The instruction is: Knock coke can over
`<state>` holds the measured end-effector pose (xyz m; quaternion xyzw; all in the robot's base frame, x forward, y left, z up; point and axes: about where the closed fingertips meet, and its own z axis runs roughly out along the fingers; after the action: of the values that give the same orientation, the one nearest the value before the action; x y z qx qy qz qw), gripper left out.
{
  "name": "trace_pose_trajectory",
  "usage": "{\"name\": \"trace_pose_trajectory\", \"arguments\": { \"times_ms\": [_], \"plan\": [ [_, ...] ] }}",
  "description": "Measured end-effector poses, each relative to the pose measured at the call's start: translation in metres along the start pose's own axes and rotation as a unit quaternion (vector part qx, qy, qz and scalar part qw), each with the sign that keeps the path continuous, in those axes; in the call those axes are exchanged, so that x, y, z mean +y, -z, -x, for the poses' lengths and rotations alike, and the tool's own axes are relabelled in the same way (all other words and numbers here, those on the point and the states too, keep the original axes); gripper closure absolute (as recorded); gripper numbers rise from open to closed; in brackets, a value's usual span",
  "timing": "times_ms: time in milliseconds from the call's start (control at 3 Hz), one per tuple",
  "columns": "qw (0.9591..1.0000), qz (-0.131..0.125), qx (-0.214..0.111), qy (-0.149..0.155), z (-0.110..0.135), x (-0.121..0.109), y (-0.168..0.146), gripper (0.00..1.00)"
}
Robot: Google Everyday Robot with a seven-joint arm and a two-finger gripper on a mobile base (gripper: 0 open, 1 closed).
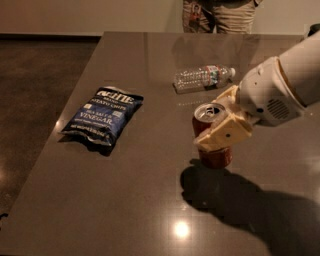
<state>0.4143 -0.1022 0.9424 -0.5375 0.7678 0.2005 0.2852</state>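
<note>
The red coke can (216,156) is held at the right middle of the dark table (125,210), its silver top tipped slightly toward the left. My gripper (207,127) reaches in from the right on the white arm and is closed around the can. One tan finger (225,132) lies across the can's front and hides most of its side. The other finger (226,96) sits behind the can's top. I cannot tell whether the can's base touches the table.
A clear plastic water bottle (202,77) lies on its side behind the can. A blue vinegar chips bag (103,115) lies flat to the left. A person (220,15) stands at the table's far edge. The table's left edge drops to dark floor.
</note>
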Motion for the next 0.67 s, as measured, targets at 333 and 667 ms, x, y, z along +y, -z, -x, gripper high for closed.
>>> {"name": "trace_pose_trajectory", "arguments": {
  "times_ms": [333,667],
  "plan": [
    [0.9969,-0.005,0.078,0.003,-0.003,-0.025,0.004,1.0],
    [0.9823,-0.014,0.185,0.025,-0.024,-0.063,-0.01,1.0]
  ]
}}
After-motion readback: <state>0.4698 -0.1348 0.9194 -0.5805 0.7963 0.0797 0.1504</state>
